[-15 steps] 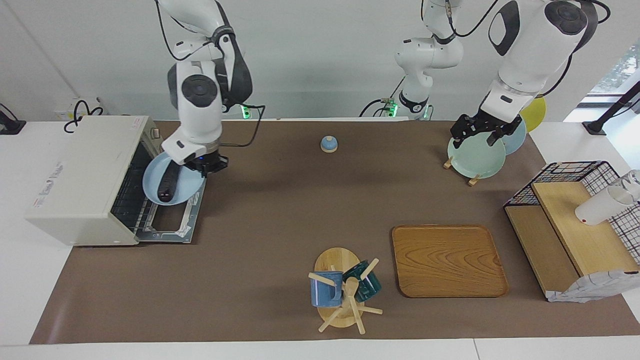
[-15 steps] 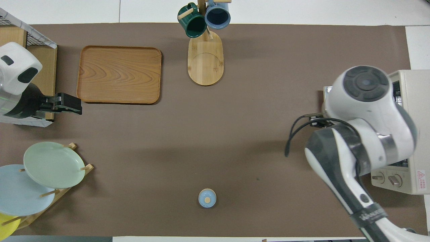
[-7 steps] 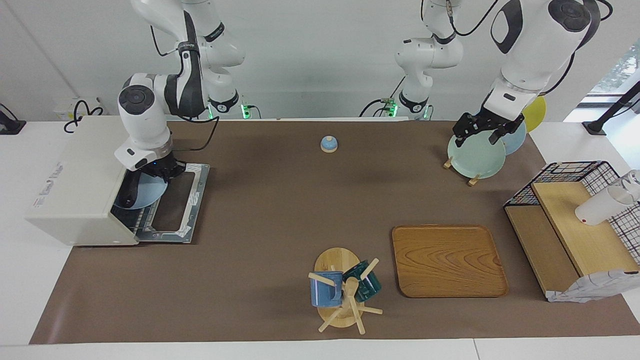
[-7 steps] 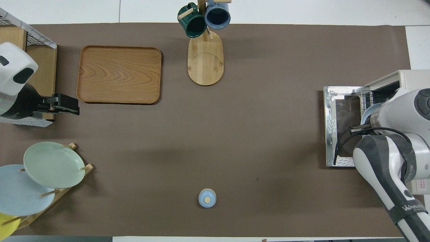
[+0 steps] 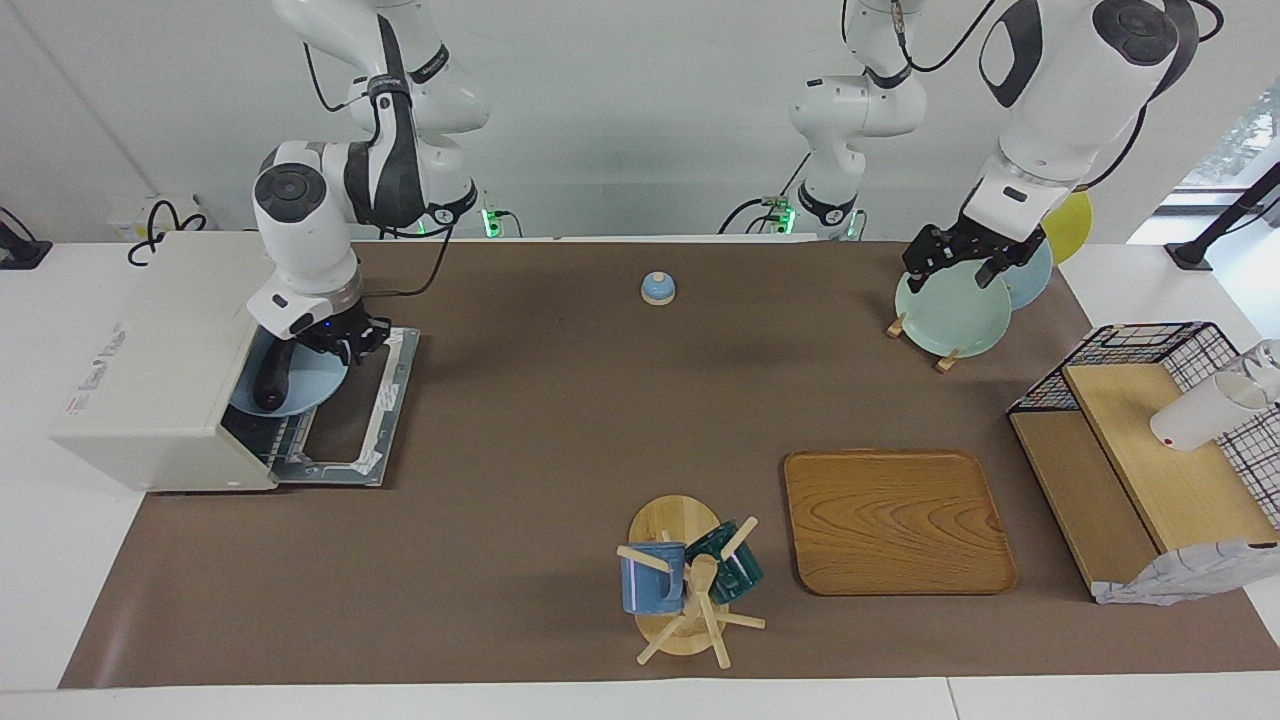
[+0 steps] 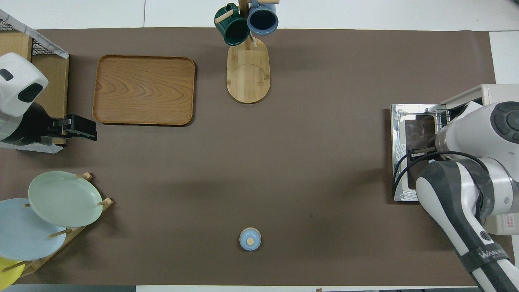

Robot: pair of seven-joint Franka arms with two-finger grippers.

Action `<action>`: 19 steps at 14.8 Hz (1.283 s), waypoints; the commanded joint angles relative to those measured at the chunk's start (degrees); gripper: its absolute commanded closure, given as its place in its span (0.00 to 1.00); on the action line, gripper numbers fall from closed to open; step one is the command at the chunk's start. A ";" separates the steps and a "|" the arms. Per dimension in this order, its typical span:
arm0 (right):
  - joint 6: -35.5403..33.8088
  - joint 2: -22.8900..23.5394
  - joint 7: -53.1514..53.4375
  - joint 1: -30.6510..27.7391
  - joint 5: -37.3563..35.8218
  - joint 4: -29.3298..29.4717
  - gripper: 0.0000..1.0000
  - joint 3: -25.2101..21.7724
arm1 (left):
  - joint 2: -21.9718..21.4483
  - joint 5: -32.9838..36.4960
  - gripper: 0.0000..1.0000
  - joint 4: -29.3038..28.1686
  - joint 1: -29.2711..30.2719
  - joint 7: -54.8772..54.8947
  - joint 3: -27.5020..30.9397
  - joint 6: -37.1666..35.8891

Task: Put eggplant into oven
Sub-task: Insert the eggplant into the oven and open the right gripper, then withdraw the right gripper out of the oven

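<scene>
The dark purple eggplant (image 5: 271, 372) lies on a light blue plate (image 5: 308, 386). The plate rests in the mouth of the off-white oven (image 5: 150, 370), above its dropped door (image 5: 372, 420). My right gripper (image 5: 338, 342) is at the plate's rim, on the side nearer the robots. I cannot make out whether it still grips the rim. In the overhead view the right arm (image 6: 466, 170) hides the plate and the eggplant; only the oven door (image 6: 405, 162) shows. My left gripper (image 5: 962, 268) hangs open and empty over the plate rack, where the arm waits.
A pale green plate (image 5: 952, 315) stands in the rack at the left arm's end. A wooden tray (image 5: 897, 520) and a mug tree (image 5: 685, 580) with two mugs lie farther from the robots. A small blue knob (image 5: 657, 288) sits mid-table. A wire shelf (image 5: 1150, 450) stands beside the tray.
The right arm swung the blue plate with the eggplant from above the oven door into the oven's mouth, and has since drawn back a little. The left arm barely moved.
</scene>
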 commanded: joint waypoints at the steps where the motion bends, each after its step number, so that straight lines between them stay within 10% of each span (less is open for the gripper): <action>1: 2.08 1.10 0.05 1.68 4.53 1.60 1.00 0.15 | -1.15 0.23 0.00 -0.31 1.22 0.91 -0.81 -1.36; 6: 12.91 7.51 7.69 3.10 5.15 -1.31 1.00 0.15 | -1.15 0.23 0.00 -0.40 1.13 0.73 -0.81 -2.06; 19: 12.39 10.86 7.80 2.39 3.49 -2.10 1.00 -0.03 | -1.50 0.14 0.00 -0.66 0.78 0.29 -0.72 -2.07</action>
